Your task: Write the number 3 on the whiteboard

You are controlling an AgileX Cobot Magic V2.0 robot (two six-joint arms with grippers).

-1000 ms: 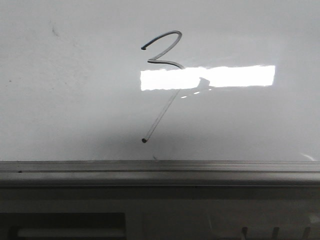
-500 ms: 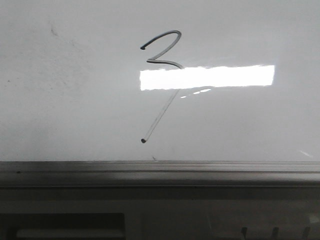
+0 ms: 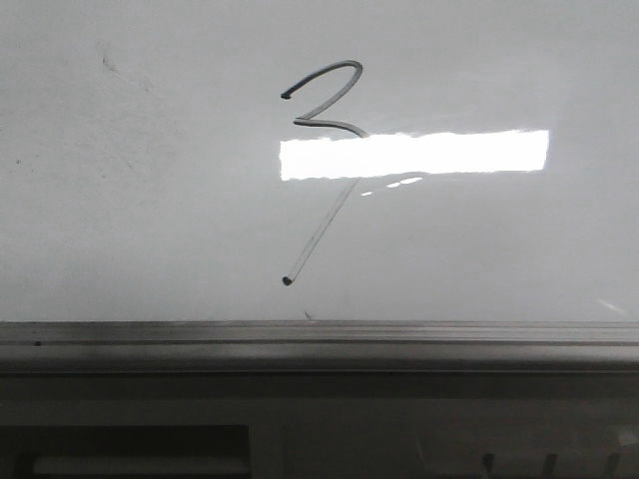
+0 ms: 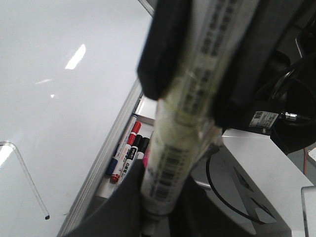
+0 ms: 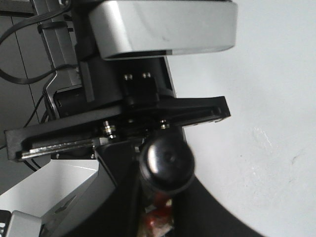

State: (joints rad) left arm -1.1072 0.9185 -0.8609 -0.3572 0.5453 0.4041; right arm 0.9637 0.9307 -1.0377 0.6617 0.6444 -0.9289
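The number 3 [image 3: 324,110] is drawn in a thin dark line on the whiteboard [image 3: 120,200], with a long diagonal tail ending in a dot near the rail. Neither gripper shows in the front view. In the left wrist view my left gripper [image 4: 158,212] is shut on a barcode-labelled marker [image 4: 182,113], held off the board beside its edge; the 3's tail and dot [image 4: 29,185] show on the whiteboard [image 4: 59,108]. My right gripper [image 5: 160,207] is shut on a black-ended marker [image 5: 165,160] with red on it, beside the whiteboard [image 5: 266,123].
A grey metal rail [image 3: 319,334] runs along the board's near edge. A bright glare strip [image 3: 414,155] crosses the 3's tail. Several spare markers [image 4: 126,158] lie in a tray beside the rail. Black cables [image 4: 222,197] hang by the left arm.
A dark reflection that sat in the glare strip earlier is gone, and the shadow near the rail has faded. The drawn 3 is unchanged.
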